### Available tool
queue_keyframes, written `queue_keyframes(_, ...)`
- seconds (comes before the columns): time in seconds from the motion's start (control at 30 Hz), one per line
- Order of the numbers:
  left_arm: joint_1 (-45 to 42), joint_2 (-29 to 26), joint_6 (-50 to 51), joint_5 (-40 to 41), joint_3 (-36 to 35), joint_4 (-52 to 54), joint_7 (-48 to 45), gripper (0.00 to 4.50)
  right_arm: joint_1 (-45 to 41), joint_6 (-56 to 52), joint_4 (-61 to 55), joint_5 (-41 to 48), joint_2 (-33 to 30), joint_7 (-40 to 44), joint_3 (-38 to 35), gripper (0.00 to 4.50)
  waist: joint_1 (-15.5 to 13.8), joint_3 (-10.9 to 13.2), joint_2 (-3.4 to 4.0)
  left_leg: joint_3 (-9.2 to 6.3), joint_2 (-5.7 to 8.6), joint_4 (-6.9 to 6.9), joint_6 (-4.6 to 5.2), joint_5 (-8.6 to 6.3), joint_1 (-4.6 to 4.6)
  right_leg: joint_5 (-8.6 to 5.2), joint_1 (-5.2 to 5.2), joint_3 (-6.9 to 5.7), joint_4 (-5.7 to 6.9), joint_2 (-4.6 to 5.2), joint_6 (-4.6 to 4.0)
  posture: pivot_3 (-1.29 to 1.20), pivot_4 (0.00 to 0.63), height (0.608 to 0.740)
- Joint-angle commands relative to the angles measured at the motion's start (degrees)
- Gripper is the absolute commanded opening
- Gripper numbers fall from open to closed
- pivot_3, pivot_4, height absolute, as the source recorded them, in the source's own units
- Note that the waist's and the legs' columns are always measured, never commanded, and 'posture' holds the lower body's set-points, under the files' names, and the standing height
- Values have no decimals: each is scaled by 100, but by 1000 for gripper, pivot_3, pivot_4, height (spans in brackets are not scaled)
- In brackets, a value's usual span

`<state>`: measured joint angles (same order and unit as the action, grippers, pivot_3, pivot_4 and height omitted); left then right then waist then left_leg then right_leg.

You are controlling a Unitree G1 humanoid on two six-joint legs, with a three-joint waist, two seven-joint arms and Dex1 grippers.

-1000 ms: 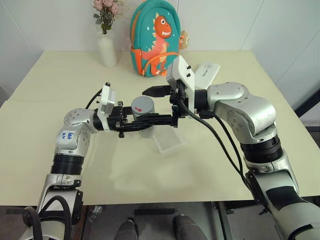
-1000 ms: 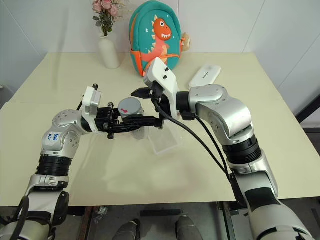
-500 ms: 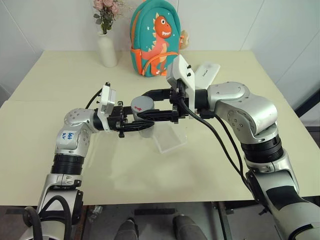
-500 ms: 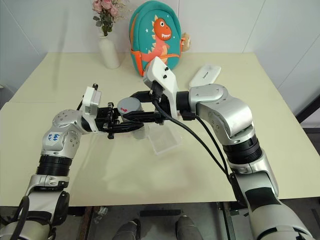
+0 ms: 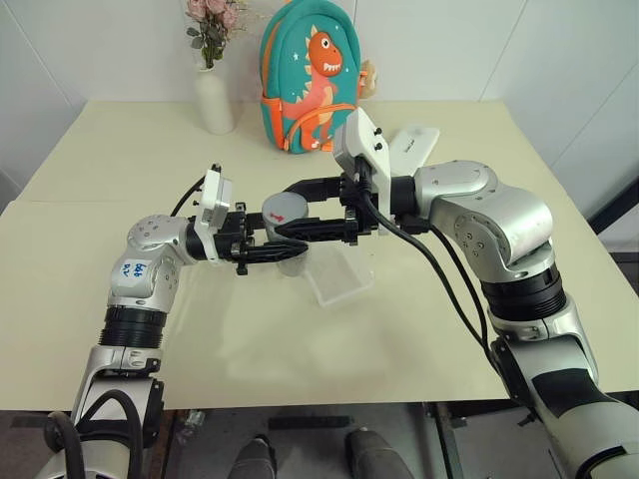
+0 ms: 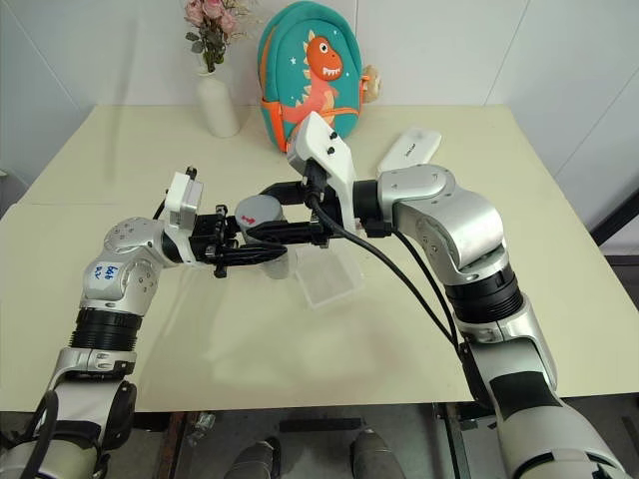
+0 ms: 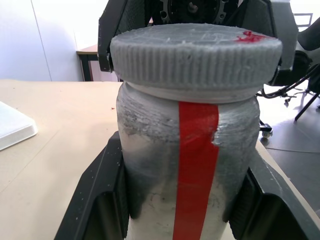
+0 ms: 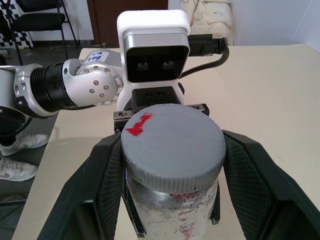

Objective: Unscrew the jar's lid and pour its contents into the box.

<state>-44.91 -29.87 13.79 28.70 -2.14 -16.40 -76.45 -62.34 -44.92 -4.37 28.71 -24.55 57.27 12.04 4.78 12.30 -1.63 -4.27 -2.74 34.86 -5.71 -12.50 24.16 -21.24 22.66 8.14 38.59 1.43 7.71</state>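
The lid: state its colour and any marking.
The lid is silver-grey with ribbed sides and a small red mark on top, clearest in the right wrist view.

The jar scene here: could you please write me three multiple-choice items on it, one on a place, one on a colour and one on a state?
1. Where is the box?
A. On the table under the raised jar
B. Beside the vase at the far edge
C. In the left gripper

2. What colour is the mark on the lid?
A. Blue
B. Red
C. Green

3. How does the right gripper stand?
A. Wide open, clear of the jar
B. Shut on the lid
C. Shut on the backpack

Answers:
1 A: the clear box lies on the table just below the jar, which the left gripper holds up.
2 B: a small red mark shows on the grey top.
3 B: its fingers press both sides of the lid.
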Motion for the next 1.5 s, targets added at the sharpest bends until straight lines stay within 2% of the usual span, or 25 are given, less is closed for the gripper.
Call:
queue_keyframes(0.03,82,-95,75,-98,149,28,-172,2001,-378,426,-157,30,-114,-18,-506,2526,0,0,0,0,0,0,0,0,0,0,0,0,0,0,0,0,150,740)
queue_keyframes(0.97,144,-261,729,-68,393,239,-269,2001,-639,1538,478,-157,9,235,-563,2526,3,0,0,0,0,0,0,0,0,0,0,0,1,0,0,0,150,740)
queue_keyframes(1.5,175,-164,523,-122,349,265,-159,2001,-460,1468,396,-172,141,104,-496,2526,2,0,0,0,0,2,-1,0,0,0,0,0,2,0,0,0,150,740)
